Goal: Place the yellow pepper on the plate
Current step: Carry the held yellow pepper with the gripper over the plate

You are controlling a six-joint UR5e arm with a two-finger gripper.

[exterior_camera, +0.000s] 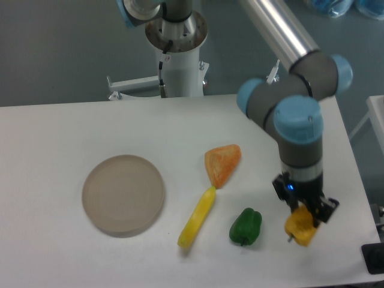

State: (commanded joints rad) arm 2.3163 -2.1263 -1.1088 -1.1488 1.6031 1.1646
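The hand [304,211] is clamped on the pepper [300,227], which hangs just below it with its stem pointing down and left, lifted well clear of the counter [72,132]. The plate [123,193] lies well off to the hand's left as the camera sees it, and it holds nothing yet. Between hand and plate sit three other pieces: a green pepper [245,226] close beside the hand, a long yellow vegetable [197,217] further on, and an orange wedge [222,164] beyond that toward the robot base. The main risk, as I judge it, is a low carry: if the hand sinks too early on the way across, the hanging pepper could clip the green pepper first and knock it aside. The grip also looks to be on the pepper's upper part only, so a quick swing might let the lobed, smooth body twist or slip out short of the plate.
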